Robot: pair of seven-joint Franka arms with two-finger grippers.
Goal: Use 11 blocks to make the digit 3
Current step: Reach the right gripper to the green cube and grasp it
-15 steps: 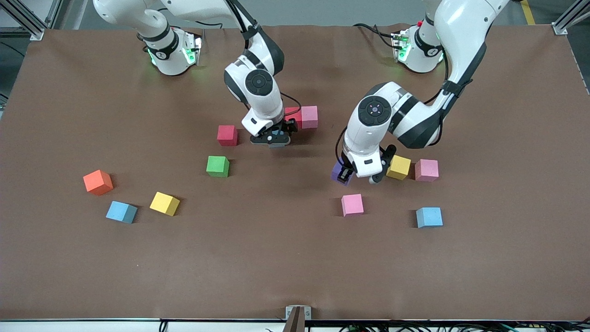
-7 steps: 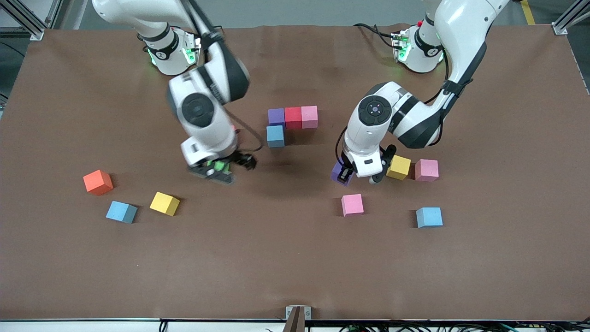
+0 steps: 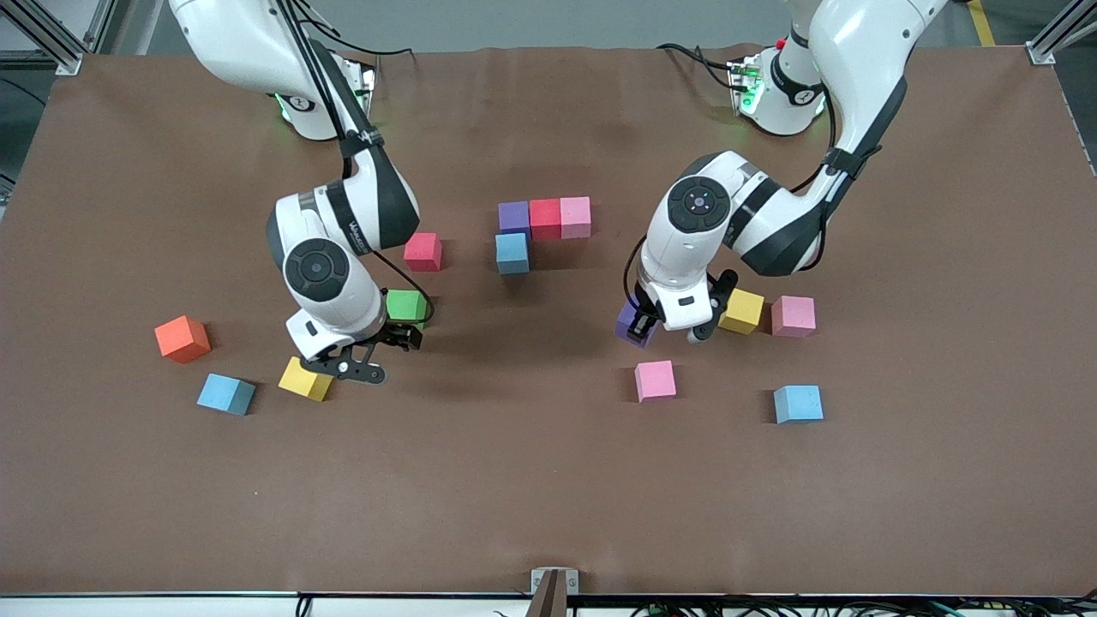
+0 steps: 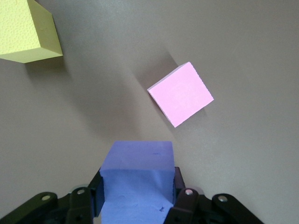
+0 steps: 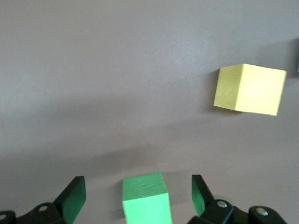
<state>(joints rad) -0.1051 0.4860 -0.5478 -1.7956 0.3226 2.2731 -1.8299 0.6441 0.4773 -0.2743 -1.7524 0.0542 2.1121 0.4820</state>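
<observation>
While a purple block (image 4: pixel 137 179) is clamped between the left gripper (image 3: pixel 653 326) jaws for the digit 3 (image 3: pixel 540 227), the green block (image 5: pixel 145 196) is straddled by the right gripper (image 5: pixel 138 193), jaws spread wide, presumably for grasping.

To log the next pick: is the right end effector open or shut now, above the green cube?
Open. In the right wrist view the right end effector has its two fingers standing wide apart, with the green cube between them, not touched.
</observation>
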